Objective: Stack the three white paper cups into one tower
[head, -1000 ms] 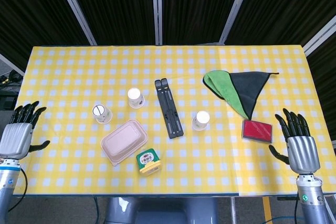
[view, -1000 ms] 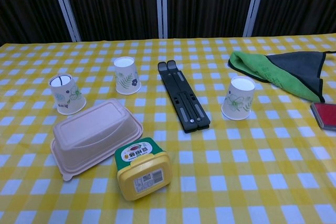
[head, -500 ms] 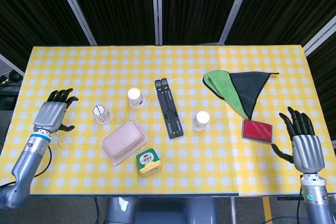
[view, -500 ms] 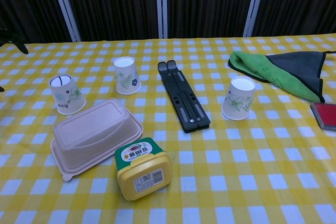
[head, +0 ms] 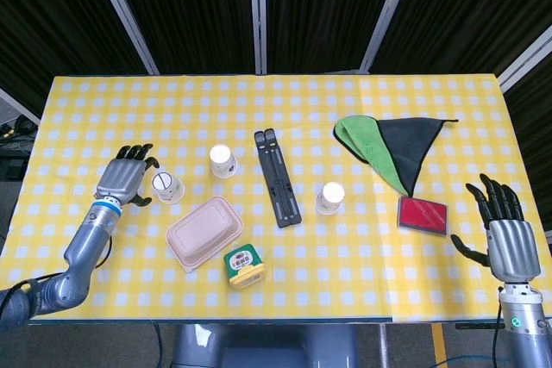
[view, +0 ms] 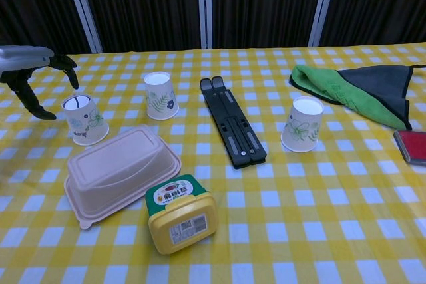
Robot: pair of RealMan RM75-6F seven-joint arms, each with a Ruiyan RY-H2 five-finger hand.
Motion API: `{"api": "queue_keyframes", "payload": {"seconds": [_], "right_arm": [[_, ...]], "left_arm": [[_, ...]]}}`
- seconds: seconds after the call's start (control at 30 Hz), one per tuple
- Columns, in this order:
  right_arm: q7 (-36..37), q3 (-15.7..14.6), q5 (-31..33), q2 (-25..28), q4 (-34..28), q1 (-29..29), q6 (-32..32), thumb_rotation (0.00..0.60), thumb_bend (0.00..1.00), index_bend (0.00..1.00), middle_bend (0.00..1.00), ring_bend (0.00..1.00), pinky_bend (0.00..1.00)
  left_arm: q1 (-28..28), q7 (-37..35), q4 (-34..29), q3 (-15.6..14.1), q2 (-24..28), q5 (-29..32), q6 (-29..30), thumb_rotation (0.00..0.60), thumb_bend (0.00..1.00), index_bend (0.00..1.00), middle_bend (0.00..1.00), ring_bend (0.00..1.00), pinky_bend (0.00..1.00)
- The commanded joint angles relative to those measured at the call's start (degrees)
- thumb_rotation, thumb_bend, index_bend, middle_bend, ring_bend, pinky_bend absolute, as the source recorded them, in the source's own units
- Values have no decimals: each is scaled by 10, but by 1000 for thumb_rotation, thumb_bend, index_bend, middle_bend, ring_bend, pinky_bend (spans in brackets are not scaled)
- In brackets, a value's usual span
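Observation:
Three white paper cups with leaf prints stand upside down on the yellow checked table (head: 362, 299). The left cup (head: 168, 186) (view: 84, 119) is nearest my left hand (head: 127, 180) (view: 30, 71), which hovers just to its left with fingers spread and nothing in them. A second cup (head: 222, 160) (view: 160, 95) stands a little further back and to the right. Right of the black stand, the third cup (head: 329, 197) (view: 303, 124) is on its own. My right hand (head: 503, 228) is open over the table's right edge, seen in the head view only.
A beige lidded food box (head: 203, 232) (view: 120, 172) and a yellow tub with a green label (head: 244, 265) (view: 181, 214) lie at front left. A black folding stand (head: 276, 177) (view: 232, 129) lies in the middle. A green-and-black cloth (head: 392, 149) and a red pad (head: 423, 215) are at right.
My left hand has swung in from the table's left edge toward the left cup and now shows in the chest view. My right hand drifted slightly right.

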State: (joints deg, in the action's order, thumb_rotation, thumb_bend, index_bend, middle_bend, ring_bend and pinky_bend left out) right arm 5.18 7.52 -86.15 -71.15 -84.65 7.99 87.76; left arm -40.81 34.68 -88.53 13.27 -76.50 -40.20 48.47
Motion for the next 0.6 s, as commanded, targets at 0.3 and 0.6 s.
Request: {"api": "queue_keyframes", "payload": {"seconds": [0.3,0.6], "right_arm": [[7,2,7,2,2,0,-4,600,102,162,0,0,0],[2,0,4,0,1,1,-5,600,102,162,0,0,0]], "left_arm": [[-32,11,33,-21,-37,32,4,600,268,365,0,0,0],[-24,-34,9,-9,-19,-14,41,600,301,388,0,0,0]]}}
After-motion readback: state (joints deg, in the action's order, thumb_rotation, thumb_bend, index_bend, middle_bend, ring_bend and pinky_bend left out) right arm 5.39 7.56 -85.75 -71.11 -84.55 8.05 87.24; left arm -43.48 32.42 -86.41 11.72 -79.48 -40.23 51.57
